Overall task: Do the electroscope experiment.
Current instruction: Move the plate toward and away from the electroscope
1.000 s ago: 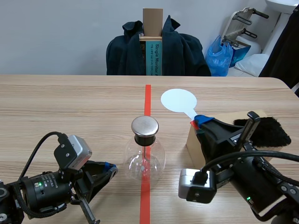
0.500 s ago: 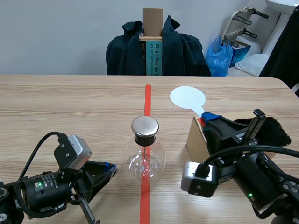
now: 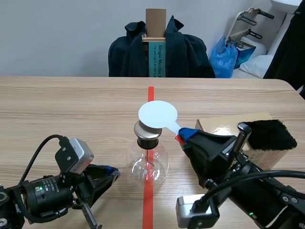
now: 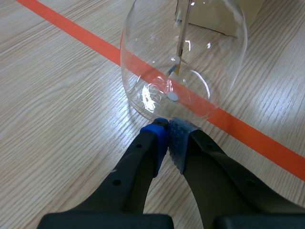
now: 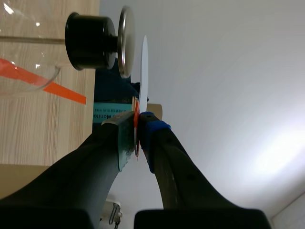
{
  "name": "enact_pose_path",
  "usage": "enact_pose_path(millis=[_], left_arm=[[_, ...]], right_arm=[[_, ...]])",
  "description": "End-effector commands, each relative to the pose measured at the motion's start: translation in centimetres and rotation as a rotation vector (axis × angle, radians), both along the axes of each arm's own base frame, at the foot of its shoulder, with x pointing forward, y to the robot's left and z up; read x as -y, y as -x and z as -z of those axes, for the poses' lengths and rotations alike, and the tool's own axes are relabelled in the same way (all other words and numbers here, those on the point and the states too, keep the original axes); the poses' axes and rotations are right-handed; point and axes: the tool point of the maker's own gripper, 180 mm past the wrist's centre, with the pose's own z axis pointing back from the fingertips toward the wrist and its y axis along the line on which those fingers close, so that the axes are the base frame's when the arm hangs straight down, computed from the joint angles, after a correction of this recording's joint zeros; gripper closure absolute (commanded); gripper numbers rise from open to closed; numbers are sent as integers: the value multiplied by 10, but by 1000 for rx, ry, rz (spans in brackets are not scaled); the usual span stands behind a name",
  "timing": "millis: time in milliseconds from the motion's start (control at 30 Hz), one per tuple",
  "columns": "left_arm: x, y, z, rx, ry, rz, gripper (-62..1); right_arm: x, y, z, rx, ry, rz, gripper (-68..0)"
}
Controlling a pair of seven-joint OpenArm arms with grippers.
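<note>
The electroscope is a round glass flask (image 3: 147, 165) with a black stopper and a metal cap (image 3: 147, 130), standing on the red tape line. My right gripper (image 3: 183, 137) is shut on the handle of a white disc paddle (image 3: 157, 114), whose disc hovers just over the metal cap. In the right wrist view the paddle (image 5: 143, 67) stands edge-on close to the cap (image 5: 125, 43), held by the right gripper (image 5: 137, 125). My left gripper (image 4: 166, 128) is shut on nothing, its tips right at the base of the flask (image 4: 183, 62). In the scene view the left gripper (image 3: 112, 172) lies low on the table.
A cardboard box (image 3: 224, 126) with a black fur cloth (image 3: 269, 134) on it stands right of the flask. Beyond the far table edge is a chair draped with a dark jacket (image 3: 159, 50). A blue bag (image 3: 228, 55) lies behind at the right.
My right arm has swung left, carrying the white paddle from above the cardboard box to over the electroscope's metal cap. The left arm has stayed still.
</note>
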Motion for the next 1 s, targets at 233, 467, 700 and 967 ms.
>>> enact_pose_path(millis=[233, 467, 700, 967], left_arm=[[4, -5, -11, 26, 30, 1, -30], [4, -5, -11, 26, 30, 1, -30], [4, -5, -11, 27, 31, 1, -30], [4, -5, -11, 27, 31, 1, -30]], right_arm=[[-9, 8, -9, 39, 4, -95, -7], [-9, 9, -10, 41, 5, -103, -7], [-6, 5, -10, 41, 4, -76, -7], [9, -11, -12, 44, -4, 48, -7]])
